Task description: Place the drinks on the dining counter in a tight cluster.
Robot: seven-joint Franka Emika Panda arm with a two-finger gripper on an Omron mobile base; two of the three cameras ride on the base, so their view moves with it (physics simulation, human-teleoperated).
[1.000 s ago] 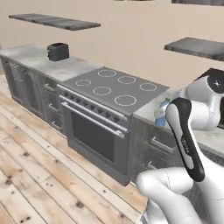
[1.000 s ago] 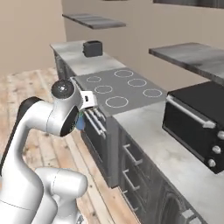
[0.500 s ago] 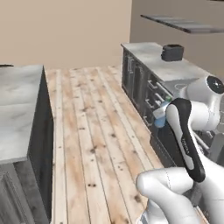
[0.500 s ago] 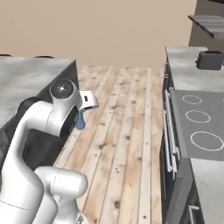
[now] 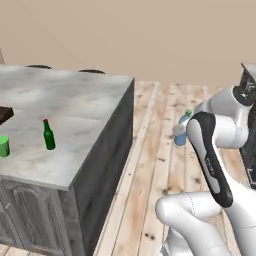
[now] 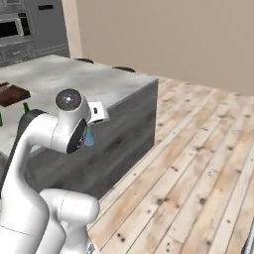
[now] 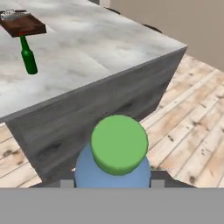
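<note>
My gripper is shut on the small clear-blue water bottle, whose green cap rises close in the hand view. I hold it in the air over the wooden floor, to the right of the dining counter and off its corner. On the counter's marble top the slim dark green bottle with a red cap stands upright near the front edge. In the hand view that green bottle is at the upper left, far from the held bottle. From the right base the water bottle hangs below the wrist.
A green cup stands left of the green bottle, and a dark brown tray lies behind it. Two dark stools show past the counter's far edge. A built-in microwave stands at the back left. Wooden floor stretches right of the island.
Both base views have swung from the stove run across the floor to the marble island: the camera has turned. The blue bottle stays in the shut gripper.
</note>
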